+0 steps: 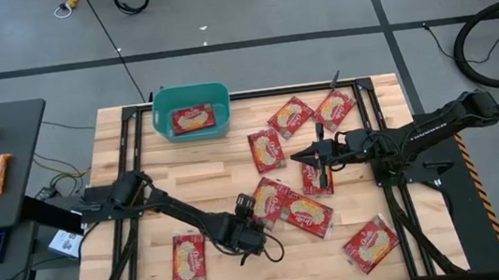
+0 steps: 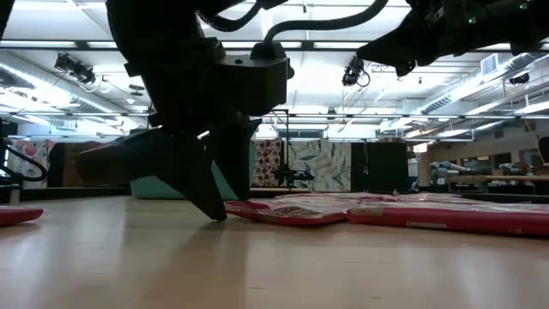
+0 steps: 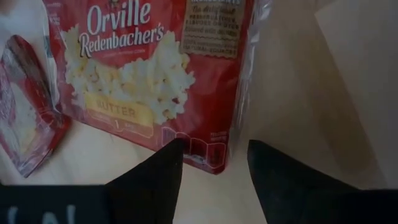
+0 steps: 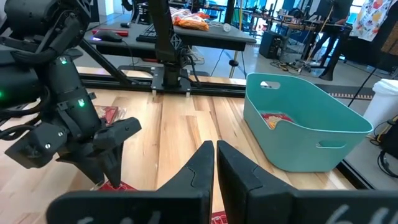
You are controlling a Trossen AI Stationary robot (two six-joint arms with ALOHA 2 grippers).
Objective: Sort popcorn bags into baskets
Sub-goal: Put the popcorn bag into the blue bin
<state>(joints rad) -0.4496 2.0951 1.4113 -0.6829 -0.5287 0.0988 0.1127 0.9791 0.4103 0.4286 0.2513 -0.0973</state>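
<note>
Left pincer (image 1: 251, 217) down at the bench, fingers spread around the edge of a flat red popcorn bag.

Its two dark fingers (image 3: 163, 171) straddle the bottom corner of the flat red popcorn bag with a cream-yellow popcorn picture (image 3: 146, 74) without having closed on it (in the low view the fingertips reach the pale wooden slat bench (image 1: 151, 264)). That bag lies near the bench's middle, well away from the teal plastic rectangular basket (image 1: 190, 98) at the far edge; one red bag (image 1: 193, 119) already lies inside the basket. The other red bags (image 1: 267, 150) are scattered flat to the basket's right and nearer the front edge. The right pincer (image 1: 306, 156) hovers above the bags right of the basket, its fingers (image 4: 199, 168) nearly together and holding nothing.
</note>
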